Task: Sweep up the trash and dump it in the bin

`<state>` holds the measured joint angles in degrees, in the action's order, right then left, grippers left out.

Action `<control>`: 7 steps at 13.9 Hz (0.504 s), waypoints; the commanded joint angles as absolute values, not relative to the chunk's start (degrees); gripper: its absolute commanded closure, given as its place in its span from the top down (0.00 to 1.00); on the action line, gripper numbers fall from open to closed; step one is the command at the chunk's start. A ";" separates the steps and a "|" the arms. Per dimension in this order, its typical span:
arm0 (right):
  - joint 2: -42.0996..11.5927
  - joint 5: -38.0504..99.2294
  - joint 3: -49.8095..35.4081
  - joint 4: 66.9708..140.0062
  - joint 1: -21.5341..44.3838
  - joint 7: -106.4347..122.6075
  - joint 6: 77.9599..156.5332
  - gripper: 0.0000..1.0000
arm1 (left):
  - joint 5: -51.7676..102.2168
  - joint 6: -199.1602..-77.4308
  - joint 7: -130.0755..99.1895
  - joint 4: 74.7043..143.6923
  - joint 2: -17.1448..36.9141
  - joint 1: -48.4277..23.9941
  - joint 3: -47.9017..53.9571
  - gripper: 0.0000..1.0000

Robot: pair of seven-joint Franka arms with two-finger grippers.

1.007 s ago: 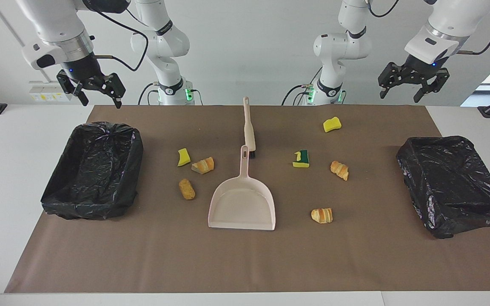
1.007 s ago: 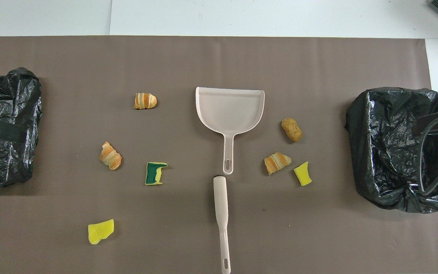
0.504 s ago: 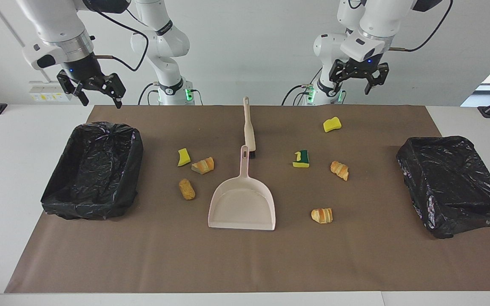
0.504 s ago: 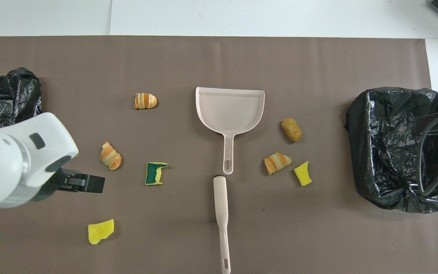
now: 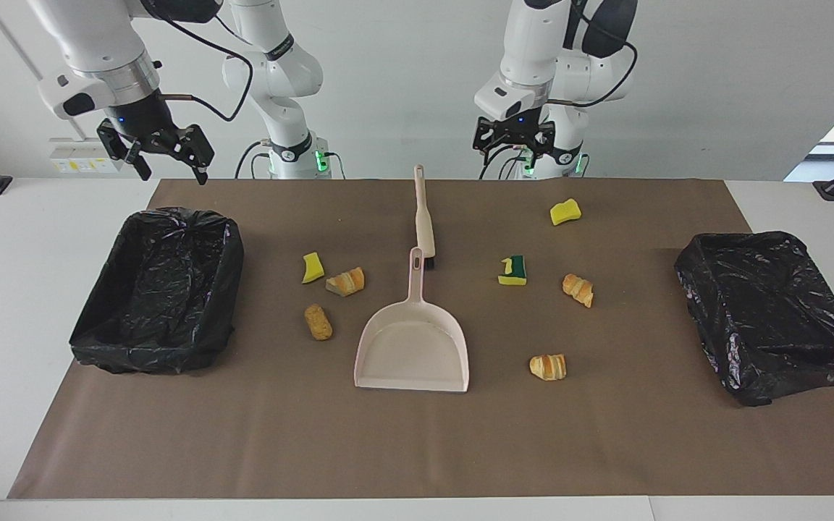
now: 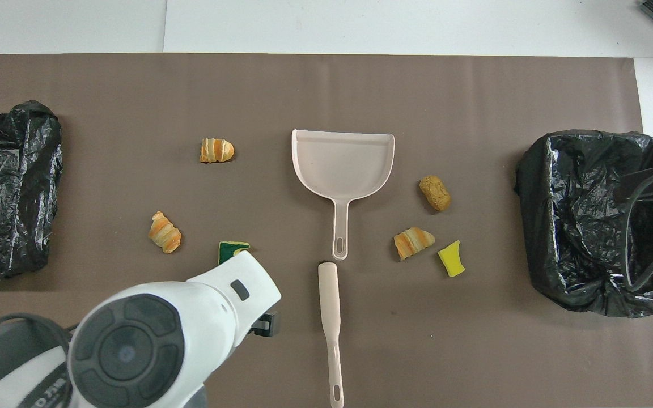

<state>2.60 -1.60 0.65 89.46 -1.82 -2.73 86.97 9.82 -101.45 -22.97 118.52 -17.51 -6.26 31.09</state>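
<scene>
Main change from half a second ago: your left gripper [image 5: 515, 137] has swung in from the upper right of the facing view to the upper middle. It's now up in the air over the top edge of the brown mat [image 5: 605, 449], just right of the brush [image 5: 424, 217]. That claw is open. In the overhead view the arm now fills the lower left and hides the lower part of the green-backed sponge [image 5: 512, 270].

Your right gripper [image 5: 155, 148] hasn't budged: upper left of the facing view, claw spread open and empty, above the first lined bin [image 5: 149, 354].

Nothing on the mat has shifted either, and all the trash is loose on it. In the facing view:
- Right of centre: the green-backed sponge, the yellow sponge [image 5: 565, 211] above it, one croissant [image 5: 578, 289] beside it, and another croissant piece [image 5: 548, 367] lower down.
- Left of centre: the small yellow sponge [image 5: 312, 267] close to the bread chunk [image 5: 345, 281], with the brown roll [image 5: 318, 321] below them.

The pink dustpan [image 5: 413, 347] lies flat in the centre with its handle pointing up the frame, beside the brush head. The second lined bin [image 5: 743, 242] sits at the right edge.

The mat covers a white table [image 5: 11, 289], and there's a plain pale wall [image 5: 402, 72] across the top of the frame.
</scene>
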 commanded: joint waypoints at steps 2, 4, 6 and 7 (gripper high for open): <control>4.13 -1.32 0.09 91.23 -2.64 -1.41 87.36 1.00 | 13.27 -110.28 -29.16 125.58 -18.64 -6.33 38.82 1.00; 4.13 -1.32 0.09 91.23 -2.64 -1.41 87.54 1.00 | 13.27 -115.28 -33.55 128.39 -16.80 -6.33 44.79 1.00; 4.13 -1.32 0.09 90.79 -2.55 -1.41 86.84 1.00 | 13.27 -121.87 -39.00 130.95 -14.17 -6.33 50.25 1.00; 4.04 -1.23 0.00 90.70 -2.55 -1.41 86.84 1.00 | 13.27 -124.08 -40.59 131.04 -11.45 -6.42 52.19 1.00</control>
<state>2.67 -1.60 0.62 89.47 -1.82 -2.73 86.93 12.70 -119.72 -37.89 129.76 -14.71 -6.37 49.80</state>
